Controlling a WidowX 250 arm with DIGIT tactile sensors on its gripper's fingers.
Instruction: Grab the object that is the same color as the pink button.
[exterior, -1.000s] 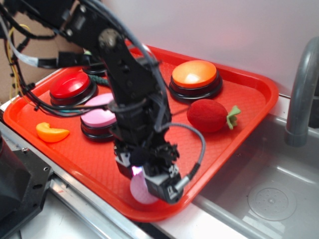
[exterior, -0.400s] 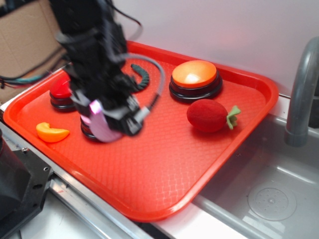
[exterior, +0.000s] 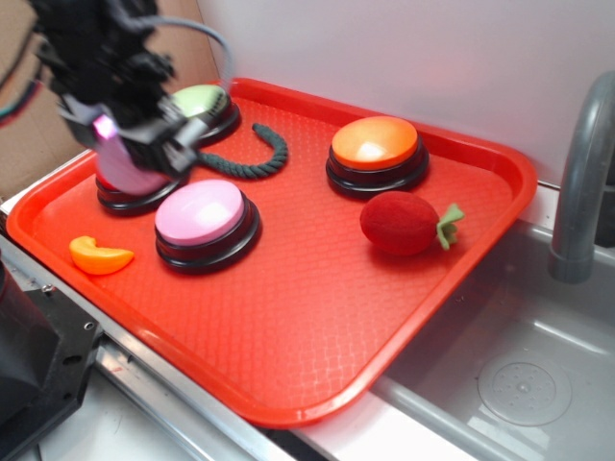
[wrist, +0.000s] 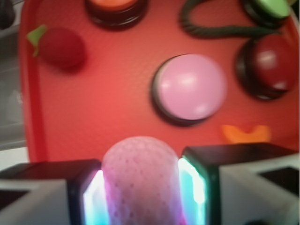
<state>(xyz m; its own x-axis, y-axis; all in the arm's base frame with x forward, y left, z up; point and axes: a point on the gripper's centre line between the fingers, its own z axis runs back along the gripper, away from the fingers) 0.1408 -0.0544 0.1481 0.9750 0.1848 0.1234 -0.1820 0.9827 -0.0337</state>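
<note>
A: Claw [exterior: 130, 154] status? Record what both views give.

B: Claw is raised over the far left part of the red tray [exterior: 317, 317], above the red button [exterior: 123, 192], which it mostly hides in the exterior view. Its two fingers [wrist: 77, 187] are pinching the pink knitted ball [wrist: 140, 180]. Wrist view shows the ball filling the gap between the black finger pads, touching both, with lit strips on the inner faces.

A: Ball position relative to the tray?

B: Off the tray surface, held in the claw. In the exterior view the ball [exterior: 120, 163] shows as a pink lump under the claw body, slightly blurred.

A: Pink button?

B: Pink button [exterior: 202, 213] sits on the tray just right of and nearer than the claw, apart from the ball. Wrist view has it [wrist: 190, 86] beyond the ball, clear of it.

A: Other items?

B: Green button [exterior: 207, 101] at the far left, partly behind the claw. Dark rope piece [exterior: 255, 158] curved between green and pink buttons. Orange button [exterior: 375, 144] far centre. Red plush strawberry [exterior: 404, 223] just near of the orange button. Orange slice-shaped piece [exterior: 99, 256] at the near left, beside the pink button. Grey faucet pipe [exterior: 581, 182] stands right of the tray.
</note>
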